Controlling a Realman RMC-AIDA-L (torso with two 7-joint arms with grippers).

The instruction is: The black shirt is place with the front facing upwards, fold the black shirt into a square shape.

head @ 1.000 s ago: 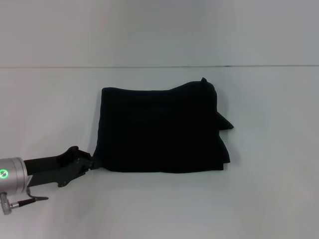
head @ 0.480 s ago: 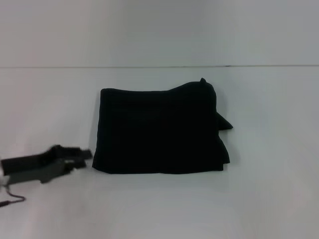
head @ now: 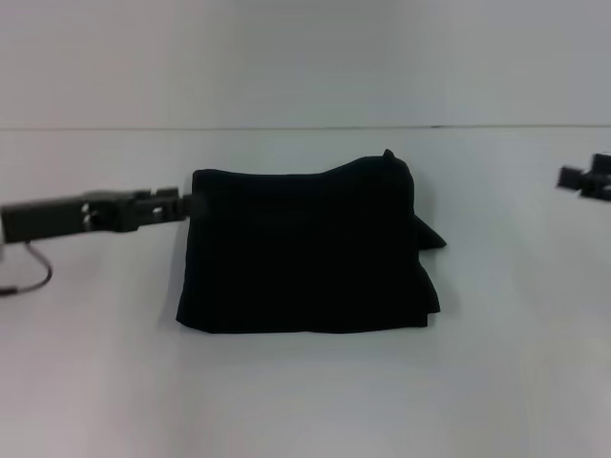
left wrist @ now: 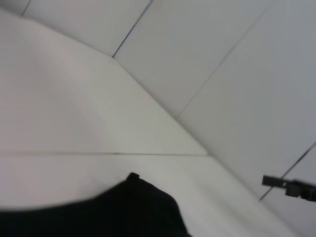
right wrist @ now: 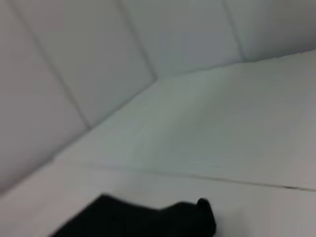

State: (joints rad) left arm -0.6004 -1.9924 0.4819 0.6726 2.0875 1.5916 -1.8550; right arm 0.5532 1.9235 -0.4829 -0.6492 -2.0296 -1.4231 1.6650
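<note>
The black shirt [head: 305, 250] lies folded into a rough rectangle in the middle of the white table, with a small flap sticking out on its right side. No lettering shows. My left gripper [head: 181, 203] reaches in from the left and is at the shirt's far left corner. My right gripper [head: 584, 178] pokes in at the right edge of the head view, well away from the shirt. The left wrist view holds a piece of the shirt [left wrist: 133, 212] and, farther off, the right gripper [left wrist: 289, 185]. A strip of the shirt [right wrist: 148, 219] also shows in the right wrist view.
The white table [head: 305, 401] spreads around the shirt on all sides. A pale wall [head: 305, 57] rises behind its far edge. A thin cable [head: 33, 272] hangs under the left arm.
My left gripper moved from beside the shirt's near left corner to its far left corner. The right gripper came into view at the right edge. The shirt kept its shape.
</note>
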